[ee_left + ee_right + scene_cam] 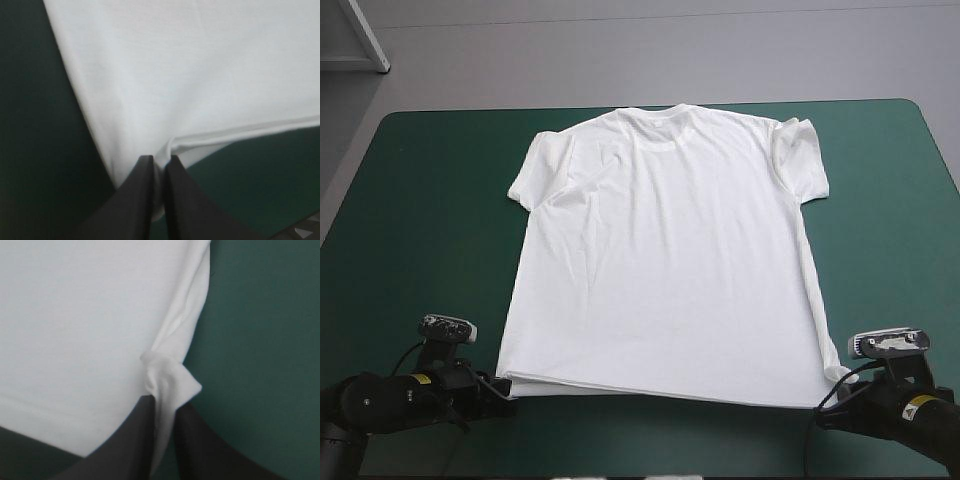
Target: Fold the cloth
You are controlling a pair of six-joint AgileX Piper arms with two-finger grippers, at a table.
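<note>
We have pinched both near hem corners of the flat T-shirt, left gripper and right gripper nearly closed on cloth, now starting to let go.

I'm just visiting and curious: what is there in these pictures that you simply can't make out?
Left wrist view: how many layers the left gripper holds; its fingers cover the T-shirt corner.
Right wrist view: the hem inside the bunch at the right gripper; folds hide it.
Both wrist views: collar and sleeves, cut off by the edges.
High view: the T-shirt's underside, flat against the table; both grips, too small and dark.
</note>
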